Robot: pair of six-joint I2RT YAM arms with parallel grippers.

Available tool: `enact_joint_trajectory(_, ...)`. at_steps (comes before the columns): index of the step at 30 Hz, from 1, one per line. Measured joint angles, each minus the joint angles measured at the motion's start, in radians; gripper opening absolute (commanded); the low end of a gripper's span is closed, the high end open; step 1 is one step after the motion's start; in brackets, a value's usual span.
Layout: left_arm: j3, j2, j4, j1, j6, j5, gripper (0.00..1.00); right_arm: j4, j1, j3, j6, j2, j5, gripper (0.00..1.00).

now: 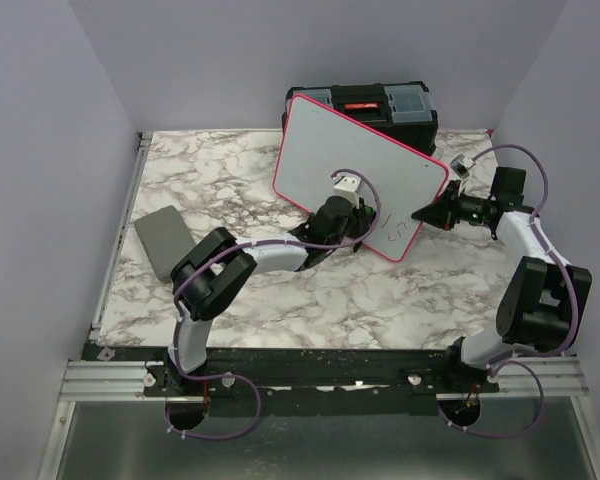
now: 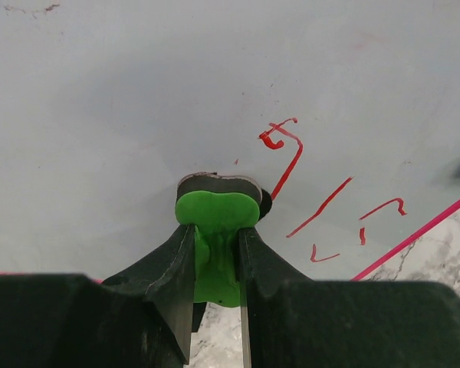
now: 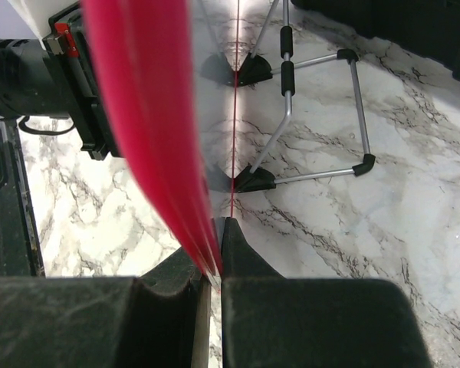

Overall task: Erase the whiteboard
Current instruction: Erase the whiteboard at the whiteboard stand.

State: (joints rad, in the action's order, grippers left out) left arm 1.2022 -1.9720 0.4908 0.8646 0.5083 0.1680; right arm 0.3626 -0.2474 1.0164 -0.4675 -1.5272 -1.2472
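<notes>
The whiteboard (image 1: 325, 150), white with a pink-red rim, stands tilted at the back middle of the marble table. Red handwriting (image 1: 398, 232) marks its lower right part and shows up close in the left wrist view (image 2: 291, 157). My left gripper (image 1: 344, 196) is shut on a green eraser (image 2: 217, 215), whose dark pad presses against the whiteboard's face (image 2: 138, 92) just left of the red strokes. My right gripper (image 1: 427, 213) is shut on the whiteboard's right edge, with the red rim (image 3: 149, 123) pinched between the fingers of the right gripper (image 3: 218, 234).
A black toolbox (image 1: 380, 100) stands right behind the board. A small grey flat pad (image 1: 165, 240) lies at the left of the table. The board's wire stand with black feet (image 3: 322, 115) rests on the marble behind it.
</notes>
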Motion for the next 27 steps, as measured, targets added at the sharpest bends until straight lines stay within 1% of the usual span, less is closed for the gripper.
enact_joint_trajectory(7, 0.063, 0.0, -0.066, -0.004, -0.017, 0.0, 0.0, -0.002, 0.0, 0.001, -0.001, 0.0, 0.001, 0.01)
enact_joint_trajectory(16, 0.158, 0.0, -0.047, -0.01, -0.055, 0.005, 0.0, -0.003, 0.0, 0.013, -0.002, -0.015, -0.002, 0.01)
enact_joint_trajectory(21, 0.145, -0.002, 0.002, -0.013, -0.056, 0.006, 0.0, -0.003, 0.0, 0.013, -0.002, -0.016, -0.003, 0.01)
enact_joint_trajectory(27, 0.062, -0.002, 0.106, -0.013, -0.03, 0.021, 0.0, 0.002, 0.0, 0.013, -0.002, -0.017, -0.005, 0.01)
